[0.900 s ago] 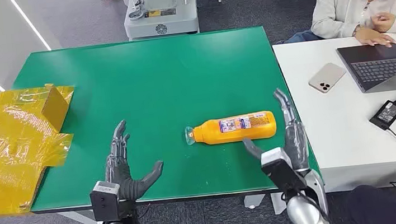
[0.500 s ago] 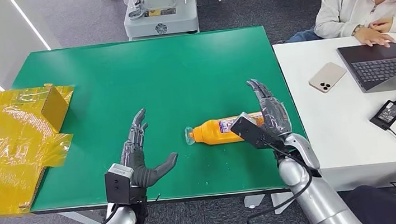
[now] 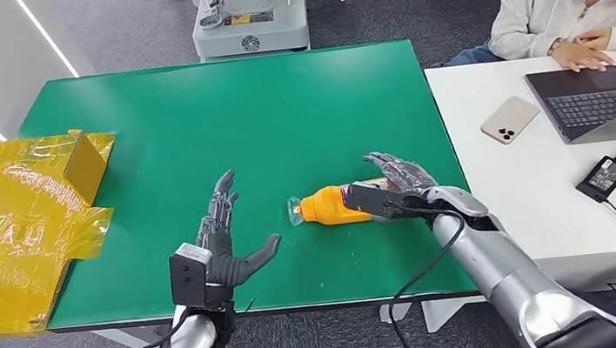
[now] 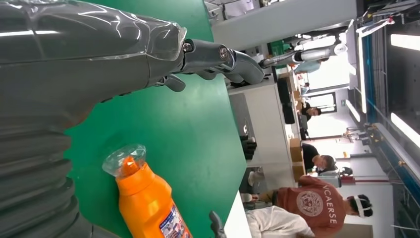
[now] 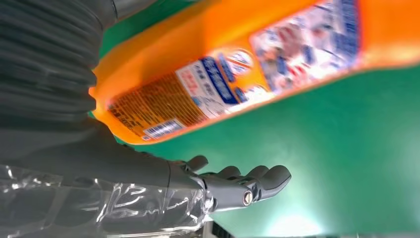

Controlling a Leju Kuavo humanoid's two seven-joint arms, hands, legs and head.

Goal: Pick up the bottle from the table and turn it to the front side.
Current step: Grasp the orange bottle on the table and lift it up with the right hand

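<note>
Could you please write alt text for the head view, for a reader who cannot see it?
An orange bottle lies on its side on a green table, with the robot's right hand over its far end. The left hand hovers open beside it, and yellow packaging sits at the table's left edge.

Silver arms, dark grey hands (image 3: 222, 236), ribbed covers, black cables.

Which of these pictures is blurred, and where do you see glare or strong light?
Right wrist view: the orange bottle label is smeared by blur, and a bright patch lies on the green table. Left wrist view: the bottle is sharp; ceiling lights are overexposed. Head view: sharp, evenly lit, right hand over the bottle.
</note>
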